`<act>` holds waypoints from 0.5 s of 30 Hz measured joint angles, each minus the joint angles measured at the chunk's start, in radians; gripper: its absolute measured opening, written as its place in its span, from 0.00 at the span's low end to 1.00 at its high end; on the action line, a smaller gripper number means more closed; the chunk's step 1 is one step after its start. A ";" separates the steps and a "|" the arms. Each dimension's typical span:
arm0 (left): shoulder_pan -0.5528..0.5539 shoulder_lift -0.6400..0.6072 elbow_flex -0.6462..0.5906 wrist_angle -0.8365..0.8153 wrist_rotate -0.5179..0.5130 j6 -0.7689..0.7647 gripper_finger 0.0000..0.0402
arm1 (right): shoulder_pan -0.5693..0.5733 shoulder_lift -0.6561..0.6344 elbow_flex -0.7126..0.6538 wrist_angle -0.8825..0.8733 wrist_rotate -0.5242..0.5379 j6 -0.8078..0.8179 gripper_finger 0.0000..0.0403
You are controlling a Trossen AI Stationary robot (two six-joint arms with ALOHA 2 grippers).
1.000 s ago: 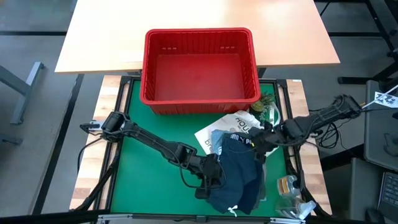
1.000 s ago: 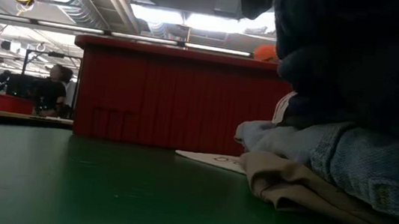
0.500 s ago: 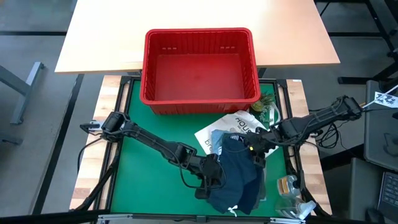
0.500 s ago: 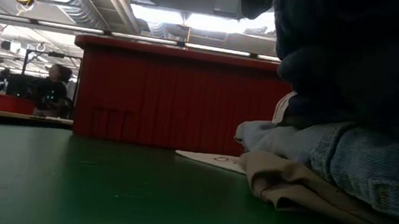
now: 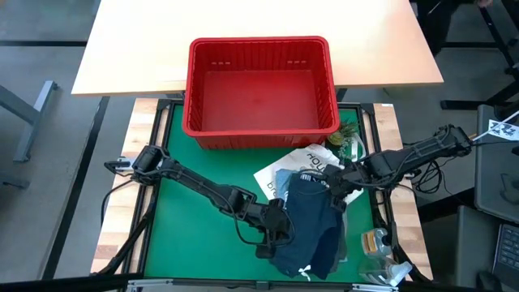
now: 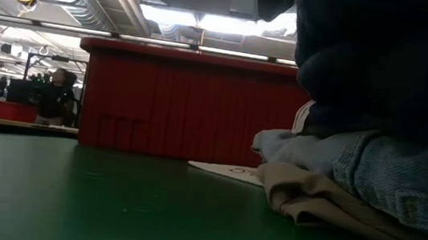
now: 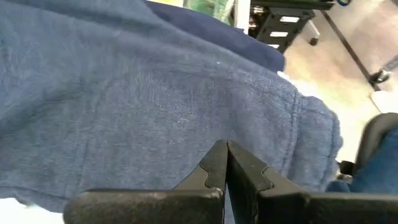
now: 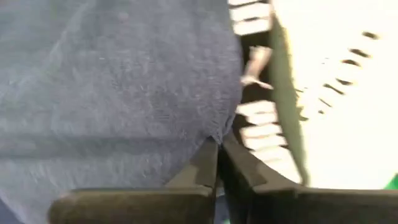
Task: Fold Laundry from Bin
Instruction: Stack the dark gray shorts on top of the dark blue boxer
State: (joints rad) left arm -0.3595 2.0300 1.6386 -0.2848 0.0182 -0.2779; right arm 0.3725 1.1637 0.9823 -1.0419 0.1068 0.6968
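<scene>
The red bin [image 5: 261, 85] is empty, so taking the clothes out looks done, but nothing is folded yet. The laundry [image 5: 312, 215] lies in a messy heap on the green mat [image 5: 203, 227], just in front of the bin and toward its right corner. On top are the navy shorts [image 5: 312, 223]. Under them you can see a light blue shirt [image 6: 369, 174] and a beige one [image 6: 325, 205], and a white tote bag [image 5: 296, 166] sticks out next to the bin. The left gripper [image 5: 276, 233] is at the side of the shorts far from the bin, pressed together on the navy cloth. The right gripper [image 5: 334, 180] is at the waistband end, nearer the bin, also pinched shut on the shorts. Behind the bin is a bare wooden table [image 5: 146, 40]. Far off in the room, left of the bin, a person [image 6: 55, 98] stands under bright lights.
</scene>
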 joint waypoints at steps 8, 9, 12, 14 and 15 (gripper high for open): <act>-0.002 0.031 0.000 0.009 -0.021 0.000 0.01 | 0.000 0.006 0.013 -0.142 0.094 0.037 0.04; -0.002 0.035 0.000 0.013 -0.021 0.000 0.01 | 0.000 0.007 0.013 -0.139 0.094 0.037 0.04; -0.005 0.055 0.000 0.017 -0.007 -0.001 0.01 | 0.000 0.010 0.013 -0.122 0.088 0.037 0.03; -0.005 0.058 0.000 0.009 0.000 -0.001 0.01 | 0.000 0.014 0.013 -0.110 0.085 0.038 0.03; -0.007 0.058 0.000 0.009 0.000 -0.001 0.01 | 0.000 0.016 0.013 -0.103 0.080 0.038 0.03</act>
State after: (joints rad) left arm -0.3661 2.0884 1.6390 -0.2761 0.0185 -0.2790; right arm 0.3725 1.1794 0.9951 -1.1447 0.1868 0.7345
